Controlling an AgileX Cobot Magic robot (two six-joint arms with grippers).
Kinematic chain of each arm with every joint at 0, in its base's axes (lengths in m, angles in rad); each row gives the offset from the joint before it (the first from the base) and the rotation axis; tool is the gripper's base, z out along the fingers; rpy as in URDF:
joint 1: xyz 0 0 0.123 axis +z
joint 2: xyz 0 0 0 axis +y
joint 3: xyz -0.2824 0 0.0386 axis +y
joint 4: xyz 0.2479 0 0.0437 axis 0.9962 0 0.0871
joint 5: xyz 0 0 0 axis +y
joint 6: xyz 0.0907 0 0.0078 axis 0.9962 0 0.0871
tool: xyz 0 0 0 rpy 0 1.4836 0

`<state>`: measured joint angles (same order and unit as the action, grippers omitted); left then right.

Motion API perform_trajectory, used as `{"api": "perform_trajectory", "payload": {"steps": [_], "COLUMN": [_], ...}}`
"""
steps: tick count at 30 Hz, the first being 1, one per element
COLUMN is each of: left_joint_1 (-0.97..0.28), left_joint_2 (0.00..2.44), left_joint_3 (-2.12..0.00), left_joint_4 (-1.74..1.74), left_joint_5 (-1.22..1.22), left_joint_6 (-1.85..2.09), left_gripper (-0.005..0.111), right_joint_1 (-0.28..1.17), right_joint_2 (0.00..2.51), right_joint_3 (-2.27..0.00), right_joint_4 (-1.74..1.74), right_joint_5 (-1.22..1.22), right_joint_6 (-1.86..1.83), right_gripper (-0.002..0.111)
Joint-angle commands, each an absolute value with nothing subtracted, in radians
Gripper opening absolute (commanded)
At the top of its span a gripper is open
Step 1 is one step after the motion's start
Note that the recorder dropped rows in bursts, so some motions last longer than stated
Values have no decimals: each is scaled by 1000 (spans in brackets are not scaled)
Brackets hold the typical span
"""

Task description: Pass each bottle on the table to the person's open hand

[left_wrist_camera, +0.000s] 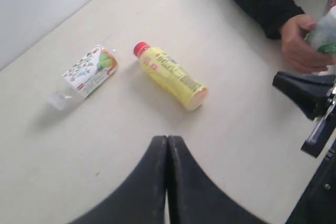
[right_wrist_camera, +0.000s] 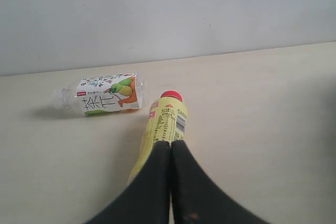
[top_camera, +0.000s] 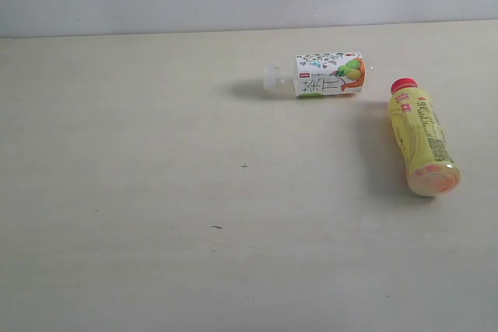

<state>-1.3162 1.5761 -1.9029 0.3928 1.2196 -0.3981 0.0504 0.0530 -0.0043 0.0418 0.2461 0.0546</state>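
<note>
Two bottles lie on their sides on the table (top_camera: 156, 215), near each other but apart: the yellow tea bottle (top_camera: 422, 136) and the short clear bottle (top_camera: 323, 75) with the floral label. A third, the cloudy white bottle (left_wrist_camera: 326, 29), sits in the person's hand (left_wrist_camera: 296, 43) at the frame edge, as far as we can make out; we see no cola bottle. We judge the yellow one full, so fairly heavy, smooth and apt to roll; we would grip it across the mid-body. The short one looks light and thin-walled, so it needs a gentle squeeze over the label. Both the left gripper (left_wrist_camera: 167, 141) and the right gripper (right_wrist_camera: 171, 145) are closed tight, holding nothing.
</note>
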Motion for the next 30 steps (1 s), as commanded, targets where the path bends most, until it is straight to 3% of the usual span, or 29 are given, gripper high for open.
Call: {"api": "perform_trajectory", "payload": {"steps": [1, 8, 14, 23, 30], "left_joint_1": [-1328, -1326, -1326, -1326, -1326], "left_joint_2": [1324, 772, 380, 23, 0], "left_joint_3": [-1630, -917, -493, -244, -217], "left_joint_4": [441, 567, 926, 980, 977], "left_joint_5": [1106, 716, 530, 547, 547], "left_joint_6": [-460, -598, -999, -1105, -1105], "left_gripper": [0, 0, 0, 0, 0], "right_joint_1": [46, 46, 46, 46, 46], "right_joint_2": [49, 49, 49, 49, 49], "right_joint_3": [0, 0, 0, 0, 0], "right_joint_4": [45, 45, 45, 45, 45], "right_joint_5": [241, 241, 241, 241, 241], "right_joint_6": [53, 53, 53, 53, 53], "right_gripper": [0, 0, 0, 0, 0]}}
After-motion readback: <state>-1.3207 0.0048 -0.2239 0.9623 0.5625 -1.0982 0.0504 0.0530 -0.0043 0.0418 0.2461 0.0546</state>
